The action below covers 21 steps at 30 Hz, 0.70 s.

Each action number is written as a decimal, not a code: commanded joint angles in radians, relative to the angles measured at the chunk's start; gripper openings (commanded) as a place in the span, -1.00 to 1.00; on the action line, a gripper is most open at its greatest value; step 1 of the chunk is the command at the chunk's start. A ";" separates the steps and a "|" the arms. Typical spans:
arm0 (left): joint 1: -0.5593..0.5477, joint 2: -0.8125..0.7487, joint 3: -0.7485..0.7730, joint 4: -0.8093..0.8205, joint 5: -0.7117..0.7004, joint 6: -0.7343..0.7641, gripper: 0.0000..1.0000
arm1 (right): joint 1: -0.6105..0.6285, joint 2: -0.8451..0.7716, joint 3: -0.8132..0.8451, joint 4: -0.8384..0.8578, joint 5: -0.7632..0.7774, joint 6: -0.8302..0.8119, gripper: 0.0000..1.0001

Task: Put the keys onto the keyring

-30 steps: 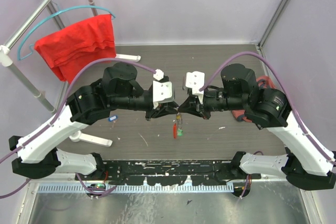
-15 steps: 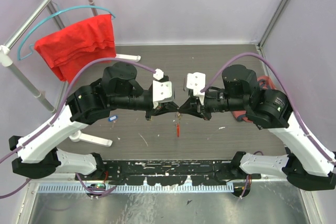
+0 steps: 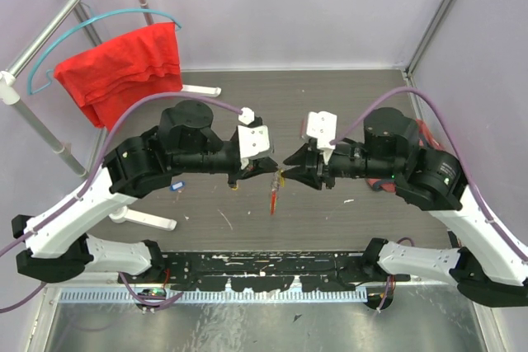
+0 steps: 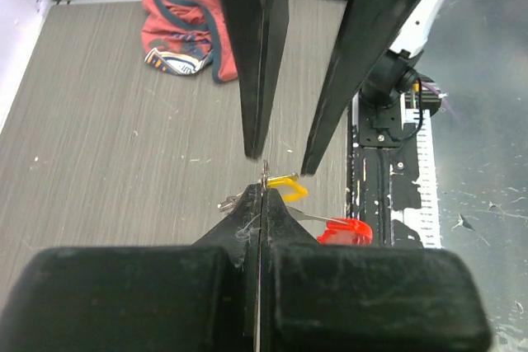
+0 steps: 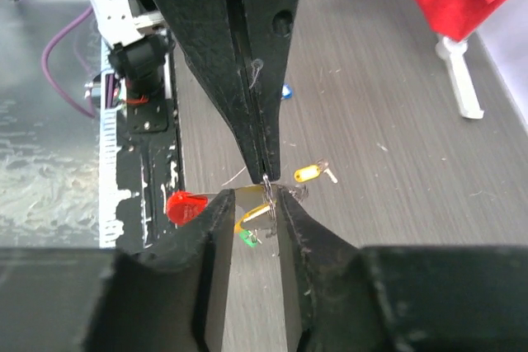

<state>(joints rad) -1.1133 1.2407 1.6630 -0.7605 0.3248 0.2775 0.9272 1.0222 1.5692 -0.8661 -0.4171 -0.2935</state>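
The keyring hangs between the two arms above the table. Its red bar (image 3: 273, 198) dangles below, and its thin metal loop (image 5: 270, 191) is pinched in my left gripper (image 4: 264, 191), which is shut. On the loop hang keys with a yellow tag (image 5: 252, 218) and a green tag (image 5: 248, 239). My right gripper (image 5: 257, 204) faces the left one with its jaws open on either side of the loop, not gripping it. Another yellow-tagged key (image 5: 308, 173) lies on the table below. A blue-tagged key (image 3: 176, 186) lies under the left arm.
A red cloth (image 3: 124, 68) hangs on a teal hanger (image 3: 99, 22) from a rack at the back left, above a white stand foot (image 3: 200, 89). A red bag (image 4: 186, 18) lies on the table behind the right arm. A black base plate (image 3: 272, 269) runs along the near edge.
My right gripper has opened and drawn back to the right. My left gripper has shut on the loop. The keyring now hangs from the left gripper.
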 commanded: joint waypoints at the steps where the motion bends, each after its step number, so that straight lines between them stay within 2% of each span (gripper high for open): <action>1: 0.003 -0.072 -0.065 0.112 -0.084 -0.043 -1.00 | -0.002 -0.073 -0.024 0.195 0.085 0.100 -0.29; 7: 0.010 -0.166 -0.193 0.274 -0.155 -0.107 -1.00 | -0.001 -0.150 -0.146 0.447 0.245 0.376 -0.19; 12: 0.038 -0.194 -0.233 0.314 -0.143 -0.145 -1.00 | -0.030 -0.088 -0.172 0.484 0.247 0.498 -0.22; 14: 0.054 -0.207 -0.249 0.320 -0.136 -0.155 -1.00 | -0.126 -0.072 -0.183 0.504 0.153 0.537 -0.22; 16: 0.083 -0.217 -0.257 0.318 -0.105 -0.166 -1.00 | -0.254 -0.069 -0.215 0.552 -0.007 0.605 -0.23; 19: 0.162 -0.229 -0.275 0.339 -0.013 -0.201 -1.00 | -0.451 -0.083 -0.311 0.738 -0.271 0.763 -0.24; 21: 0.218 -0.232 -0.286 0.360 0.052 -0.225 -1.00 | -0.523 -0.095 -0.381 0.881 -0.389 0.872 -0.23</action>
<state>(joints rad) -0.9783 1.0332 1.3941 -0.4992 0.2504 0.1135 0.5446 0.9604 1.2774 -0.3042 -0.4732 0.3187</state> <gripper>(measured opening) 0.008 0.382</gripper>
